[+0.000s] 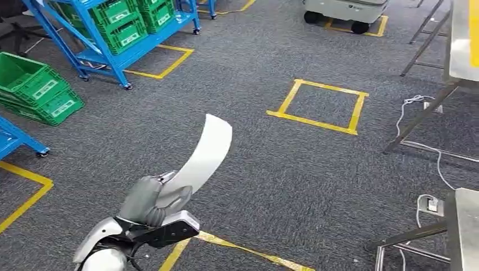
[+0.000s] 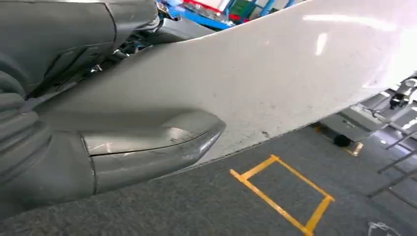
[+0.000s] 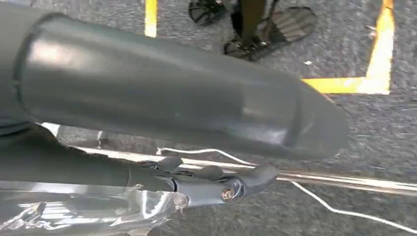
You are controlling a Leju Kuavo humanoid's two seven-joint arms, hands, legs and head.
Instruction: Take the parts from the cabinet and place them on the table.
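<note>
Head view: my left hand point(image 1: 151, 202) is clamped on the lower end of the part point(image 1: 206, 152), a long curved white panel that rises up and away from my fingers over grey carpet point(image 1: 271, 169). So the part is out of the cabinet and in the air; by my judgement I am mid-carry, and setting it down on a desk is what remains. A steel desk point(image 1: 466, 39) stands at the far right, another desk corner point(image 1: 466, 226) nearer on the right, both well apart from the part. Yellow tape squares point(image 1: 319, 106) mark the floor; green crates point(image 1: 39, 87) and a blue rack point(image 1: 113, 28) stand at the left, and a white cable point(image 1: 418, 113) trails by the desk legs.

Left wrist view: my thumb point(image 2: 152, 150) presses flat against the white part point(image 2: 275, 83), which runs across the picture, lightly scuffed. Carpet and a tape square point(image 2: 282, 191) lie below.

Right wrist view: my right hand point(image 3: 196, 147) hangs over carpet and yellow tape point(image 3: 378, 64), thumb and a dark finger visible and nothing between them; whether the fingers are apart or together I cannot tell.
</note>
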